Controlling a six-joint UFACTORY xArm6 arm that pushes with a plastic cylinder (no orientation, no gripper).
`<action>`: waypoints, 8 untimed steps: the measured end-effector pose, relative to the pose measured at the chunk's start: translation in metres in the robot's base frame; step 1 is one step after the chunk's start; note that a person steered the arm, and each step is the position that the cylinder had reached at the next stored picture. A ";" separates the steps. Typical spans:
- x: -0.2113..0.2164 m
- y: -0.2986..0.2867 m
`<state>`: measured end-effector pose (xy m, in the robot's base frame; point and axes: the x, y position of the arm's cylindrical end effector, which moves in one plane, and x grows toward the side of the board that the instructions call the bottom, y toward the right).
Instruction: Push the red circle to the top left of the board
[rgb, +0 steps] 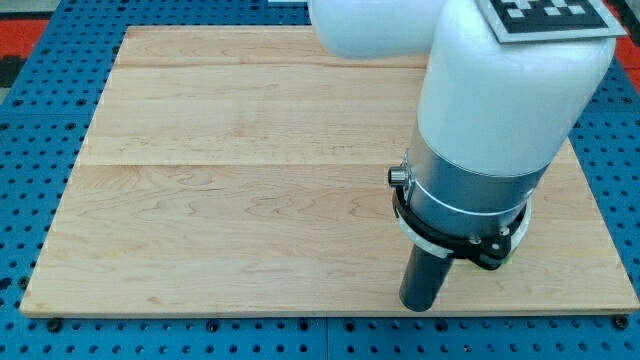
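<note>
No red circle shows anywhere in the camera view, but a sliver of a green block shows just right of my arm's lower end. My arm (490, 110) comes in from the view's top right and covers the right part of the wooden board (240, 180). Its dark rod points down to my tip (418, 306), which rests on the board near the bottom edge, right of the middle. Any other block beneath the arm is hidden from me.
The board lies on a blue perforated table (40, 120). A black-and-white marker tag (550, 15) sits on top of the arm at the view's top right.
</note>
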<state>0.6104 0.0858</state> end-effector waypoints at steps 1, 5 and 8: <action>0.000 0.005; 0.008 0.106; -0.277 0.214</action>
<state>0.3338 0.2994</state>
